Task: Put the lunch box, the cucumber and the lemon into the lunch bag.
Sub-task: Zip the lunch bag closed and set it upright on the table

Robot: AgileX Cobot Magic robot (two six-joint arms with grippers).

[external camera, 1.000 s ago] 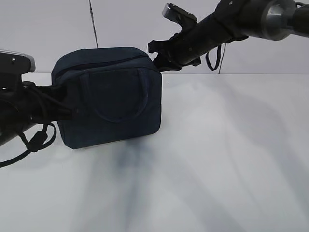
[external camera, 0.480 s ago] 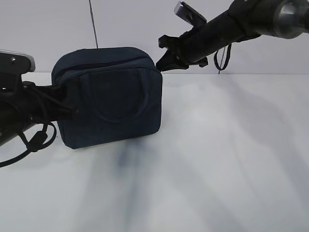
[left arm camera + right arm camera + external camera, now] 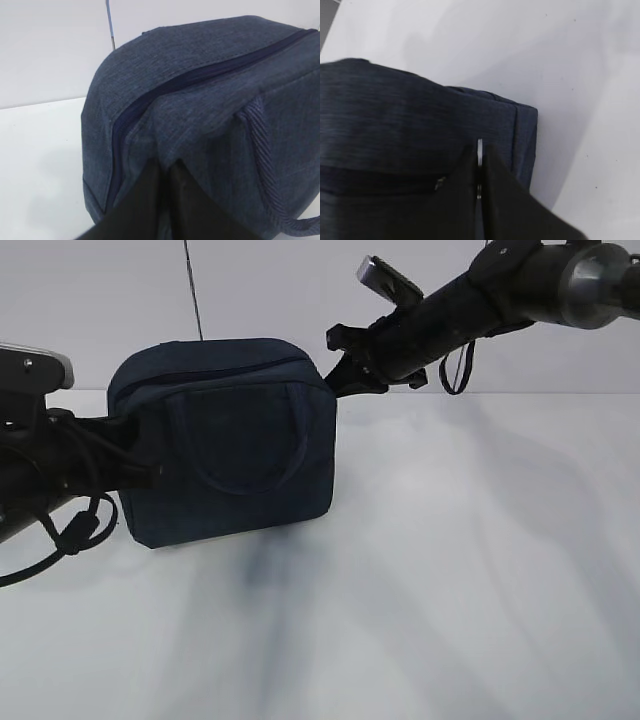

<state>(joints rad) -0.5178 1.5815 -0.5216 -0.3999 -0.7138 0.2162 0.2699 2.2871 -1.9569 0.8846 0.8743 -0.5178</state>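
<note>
The navy lunch bag [image 3: 225, 440] stands on the white table with its top zipper [image 3: 200, 75] closed along its length. My left gripper [image 3: 164, 167] is shut, pinching a fold of the bag's fabric at its left end; in the exterior view [image 3: 150, 472] it sits against the bag's left side. My right gripper [image 3: 479, 152] is shut on the silver ring pull [image 3: 480, 146] at the bag's right top corner, seen in the exterior view [image 3: 333, 377]. The lunch box, cucumber and lemon are out of view.
White table [image 3: 470, 570] spreads to the right and front of the bag. A thin dark rod [image 3: 193, 290] stands behind the bag against the white wall. A cable loop [image 3: 458, 365] hangs under the right arm.
My right arm has shifted to the right at the bag's top right corner, then settled. The bag and left arm have not moved.
</note>
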